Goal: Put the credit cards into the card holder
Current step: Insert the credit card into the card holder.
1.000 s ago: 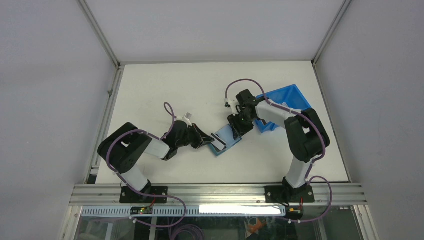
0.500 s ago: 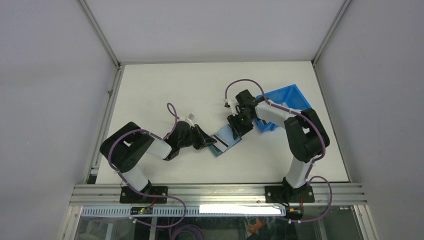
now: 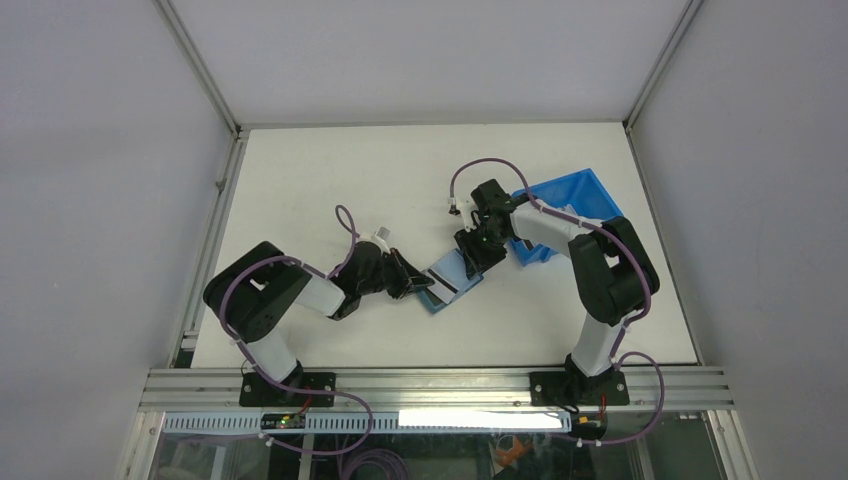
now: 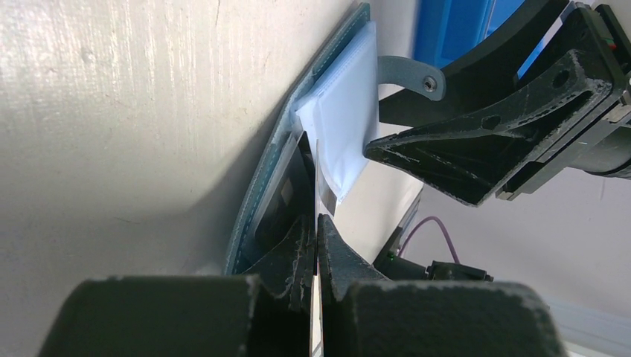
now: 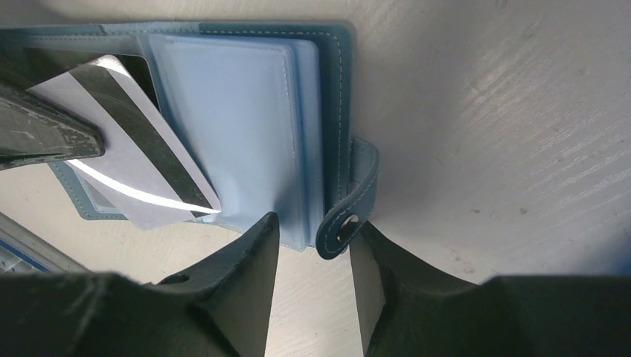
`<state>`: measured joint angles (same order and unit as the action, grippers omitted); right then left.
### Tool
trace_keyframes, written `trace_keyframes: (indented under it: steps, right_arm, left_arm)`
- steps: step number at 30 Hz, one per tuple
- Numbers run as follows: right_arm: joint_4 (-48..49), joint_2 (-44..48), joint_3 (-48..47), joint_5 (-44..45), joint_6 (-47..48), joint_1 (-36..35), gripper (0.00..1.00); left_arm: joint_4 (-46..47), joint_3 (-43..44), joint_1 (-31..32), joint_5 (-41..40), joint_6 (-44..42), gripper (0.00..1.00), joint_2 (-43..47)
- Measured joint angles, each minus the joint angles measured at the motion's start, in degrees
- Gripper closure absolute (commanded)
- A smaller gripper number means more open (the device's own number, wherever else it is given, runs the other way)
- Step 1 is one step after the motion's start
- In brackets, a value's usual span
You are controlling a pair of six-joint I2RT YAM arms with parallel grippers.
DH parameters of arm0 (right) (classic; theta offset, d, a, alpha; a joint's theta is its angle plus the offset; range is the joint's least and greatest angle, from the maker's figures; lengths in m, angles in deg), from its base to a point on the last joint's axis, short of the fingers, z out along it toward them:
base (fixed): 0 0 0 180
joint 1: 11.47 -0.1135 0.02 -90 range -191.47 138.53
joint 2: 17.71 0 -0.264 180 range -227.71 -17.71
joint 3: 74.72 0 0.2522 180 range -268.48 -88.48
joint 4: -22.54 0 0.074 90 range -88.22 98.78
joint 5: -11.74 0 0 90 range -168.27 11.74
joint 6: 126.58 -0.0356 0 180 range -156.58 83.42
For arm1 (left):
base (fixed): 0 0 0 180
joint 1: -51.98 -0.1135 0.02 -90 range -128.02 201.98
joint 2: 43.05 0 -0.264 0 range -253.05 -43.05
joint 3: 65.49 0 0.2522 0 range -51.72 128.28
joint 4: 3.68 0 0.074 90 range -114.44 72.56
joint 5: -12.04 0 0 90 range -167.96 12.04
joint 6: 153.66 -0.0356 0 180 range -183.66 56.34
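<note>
The card holder (image 3: 452, 279) lies open on the table, teal outside with light blue sleeves (image 5: 238, 126) inside, its snap tab (image 5: 348, 217) at the right edge. My left gripper (image 3: 413, 283) is shut on a silvery credit card (image 5: 141, 160) with a dark stripe. The card's front corner lies over the holder's left half. In the left wrist view the card (image 4: 318, 186) shows edge-on between my fingertips (image 4: 335, 253). My right gripper (image 5: 316, 249) is open; its fingers straddle the holder's edge and the tab. A dark card shows in the holder's left pocket.
A bright blue plastic bin (image 3: 572, 200) stands tilted at the back right, just behind my right arm (image 3: 600, 270). The right gripper's fingers (image 4: 484, 141) sit just to the right of the left gripper. The metal frame rail (image 3: 440, 385) runs along the near edge.
My left gripper has edged slightly to the right with the card, closer over the holder. The right gripper and the holder have stayed put.
</note>
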<state>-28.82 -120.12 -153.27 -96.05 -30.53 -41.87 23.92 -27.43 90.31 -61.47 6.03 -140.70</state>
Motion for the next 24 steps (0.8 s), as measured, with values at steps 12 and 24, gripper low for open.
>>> trace_keyframes:
  steps: [12, 24]
  right_arm:
    - [0.1, 0.0, 0.0, 0.0, -0.1, -0.2, 0.58]
    - [0.2, 0.0, 0.0, 0.0, -0.2, -0.2, 0.58]
  left_arm:
    - [0.3, 0.0, 0.3, -1.5, -0.6, 1.00, -0.5]
    - [0.2, -0.2, 0.3, -2.1, -1.7, 1.00, 0.2]
